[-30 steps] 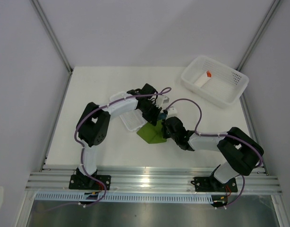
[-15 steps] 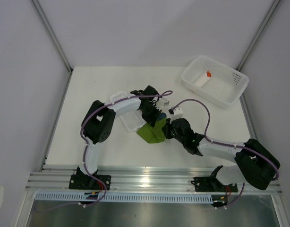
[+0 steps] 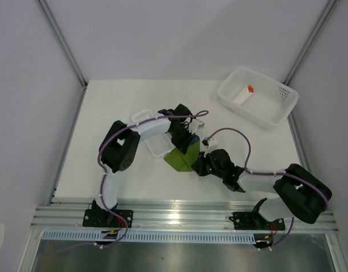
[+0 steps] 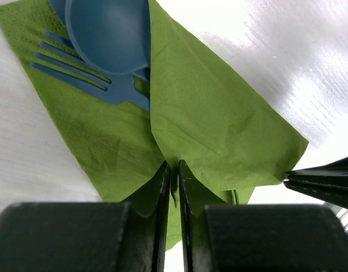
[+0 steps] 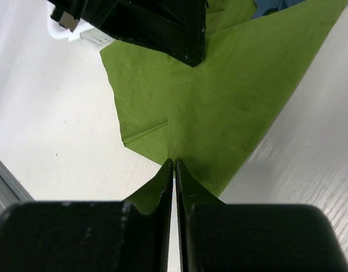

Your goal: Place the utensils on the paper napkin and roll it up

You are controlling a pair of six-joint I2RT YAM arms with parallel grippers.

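Observation:
The olive-green paper napkin (image 3: 178, 159) lies mid-table with one flap folded over. In the left wrist view the napkin (image 4: 219, 113) partly covers the blue spoon (image 4: 109, 31) and blue fork (image 4: 77, 71), which lie on its lower layer. My left gripper (image 4: 174, 168) is shut, pinching a fold of the flap; from above the left gripper (image 3: 187, 145) sits at the napkin's far edge. My right gripper (image 5: 174, 163) is shut on the napkin (image 5: 230, 96) at its near-right edge, opposite the left gripper (image 5: 162, 28). From above the right gripper (image 3: 200, 164) is at the napkin's right side.
A narrow white ribbed tray (image 3: 153, 139) lies just left of the napkin, under the left arm. A white basket (image 3: 264, 110) at the back right holds a white piece with an orange tip (image 3: 245, 93).
The right arm has stretched out lower and its gripper has slid toward the napkin's near-right edge. The napkin's flap has shifted slightly. The left gripper has stayed at the far edge.

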